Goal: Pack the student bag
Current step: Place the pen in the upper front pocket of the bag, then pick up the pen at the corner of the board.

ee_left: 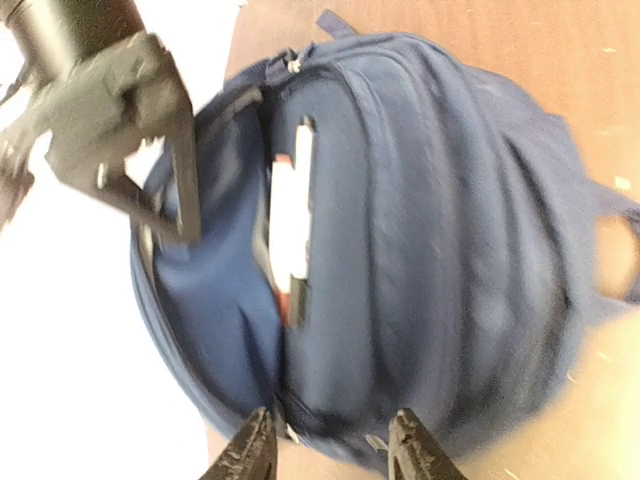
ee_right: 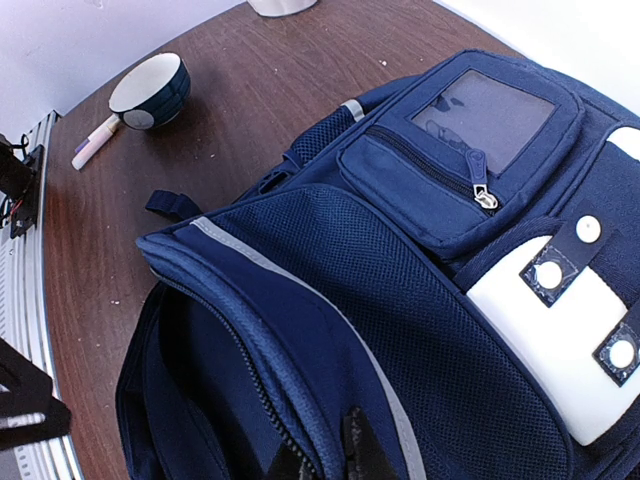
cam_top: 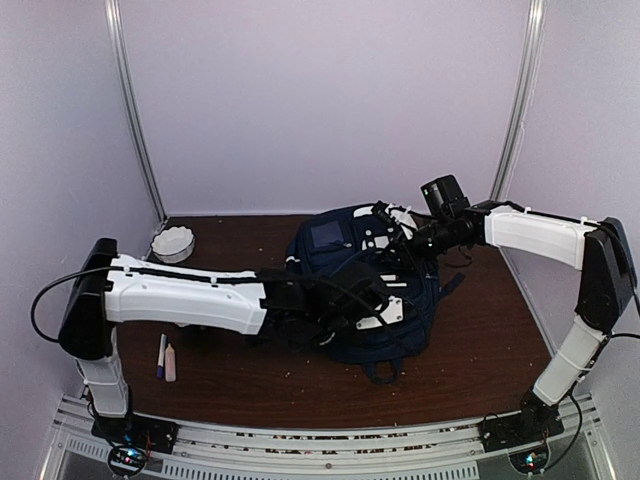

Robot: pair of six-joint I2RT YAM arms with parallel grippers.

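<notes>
The student bag [cam_top: 345,250] lies flat in the middle of the worktop [cam_top: 490,330], toward its far edge, with its main opening unzipped. The right gripper [ee_right: 330,455] is pinched closed on the fabric lip of that opening and holds it up. The left gripper [ee_left: 332,440] hovers over the bag's near side, jaws apart, nothing between them. A white and red stick-shaped item [ee_left: 292,225], too blurred to name, sits in the mouth of the opening, its whole length inside.

If the right pinch slips off the thin lip, the opening could collapse and pin or tip out that item. If the left arm pulls back low, it could snag a strap and drag the bag. 2 markers [cam_top: 165,357] by the worktop's near left corner are not yet packed.
</notes>
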